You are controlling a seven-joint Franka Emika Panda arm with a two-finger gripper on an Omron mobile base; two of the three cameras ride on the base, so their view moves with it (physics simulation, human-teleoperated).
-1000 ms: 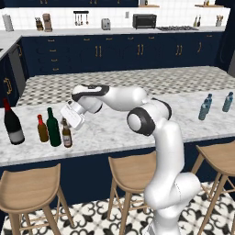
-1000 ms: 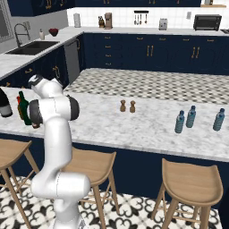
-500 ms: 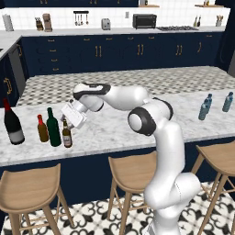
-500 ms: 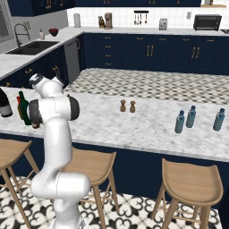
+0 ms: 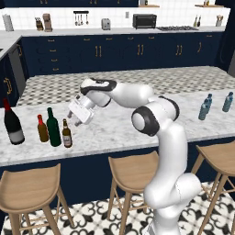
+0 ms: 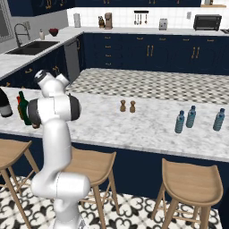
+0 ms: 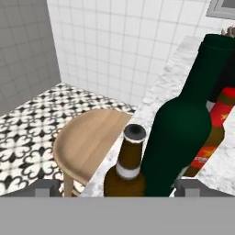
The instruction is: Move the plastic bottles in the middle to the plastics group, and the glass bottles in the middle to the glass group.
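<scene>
The brown beer bottle (image 5: 67, 134) stands upright, neck up, near the counter's (image 5: 119, 128) front edge beside the green bottle (image 5: 53, 128). The gripper (image 5: 76, 120), spread wide and holding nothing, hangs just right of it; bare marble stretches rightward.

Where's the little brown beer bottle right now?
The brown beer bottle stands near the counter's front edge on the left of the left base view, just right of the green bottle, below the open gripper.
</scene>
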